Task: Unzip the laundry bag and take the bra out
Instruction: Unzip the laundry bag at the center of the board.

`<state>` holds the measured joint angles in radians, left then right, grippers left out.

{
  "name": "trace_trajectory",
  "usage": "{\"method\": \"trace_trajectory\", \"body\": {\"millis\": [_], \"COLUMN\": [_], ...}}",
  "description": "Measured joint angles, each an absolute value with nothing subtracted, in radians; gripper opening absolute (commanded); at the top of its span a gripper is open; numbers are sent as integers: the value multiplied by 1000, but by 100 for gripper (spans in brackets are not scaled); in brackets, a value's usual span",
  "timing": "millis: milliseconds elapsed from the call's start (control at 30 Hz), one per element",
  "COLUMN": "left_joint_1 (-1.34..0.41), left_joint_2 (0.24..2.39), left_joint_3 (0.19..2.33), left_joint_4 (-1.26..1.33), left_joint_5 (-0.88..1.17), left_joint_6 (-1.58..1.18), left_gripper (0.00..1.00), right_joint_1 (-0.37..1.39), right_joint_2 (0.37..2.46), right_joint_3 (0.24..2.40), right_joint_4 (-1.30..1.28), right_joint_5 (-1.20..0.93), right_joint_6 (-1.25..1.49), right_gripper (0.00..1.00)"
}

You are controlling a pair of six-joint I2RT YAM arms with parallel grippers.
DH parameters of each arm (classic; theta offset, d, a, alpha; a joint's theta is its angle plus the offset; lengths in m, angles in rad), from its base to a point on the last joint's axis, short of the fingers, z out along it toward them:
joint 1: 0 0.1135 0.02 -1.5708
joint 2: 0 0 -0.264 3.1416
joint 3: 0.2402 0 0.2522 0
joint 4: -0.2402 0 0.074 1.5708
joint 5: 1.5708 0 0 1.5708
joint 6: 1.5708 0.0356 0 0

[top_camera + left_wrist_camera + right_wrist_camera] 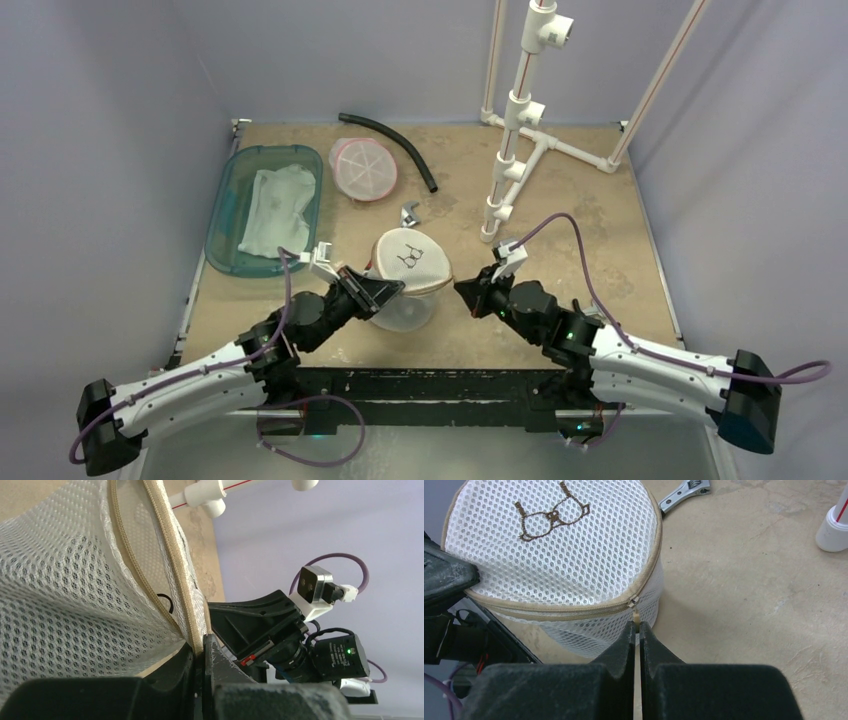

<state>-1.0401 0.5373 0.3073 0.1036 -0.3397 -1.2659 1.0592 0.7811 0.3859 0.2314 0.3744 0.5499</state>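
Two closed end effectors flank the bag (410,262) mid-table (600,270). The wrist views show the grips: the right end effector (636,627) pinches the zipper pull (636,615), and the left end effector (203,642) clamps the trim (170,565).

A teal tray (215,228) holds a white cloth (275,210), beside a pink container (363,168), black hose (395,138) and wrench (408,214).
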Motion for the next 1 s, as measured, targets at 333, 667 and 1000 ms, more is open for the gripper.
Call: {"method": "trace_trajectory", "body": {"millis": [333,667,1000], "left_joint_1": [-1027,-1020,-1015], "left_joint_2": [562,558,541], "left_joint_3": [307,406,470], "left_joint_4": [129,73,72], "left_joint_5": [-221,-207,-84], "left_joint_6": [-1165,-1016,-830], "left_gripper": [0,0,0], "right_joint_1": [1046,1044,756], "right_joint_2": [739,623,543], "right_joint_3": [364,495,538], "right_joint_4": [237,87,61], "right_joint_5": [311,170,-71], "right_joint_6": [551,542,638], "right_gripper": [64,76,76]}}
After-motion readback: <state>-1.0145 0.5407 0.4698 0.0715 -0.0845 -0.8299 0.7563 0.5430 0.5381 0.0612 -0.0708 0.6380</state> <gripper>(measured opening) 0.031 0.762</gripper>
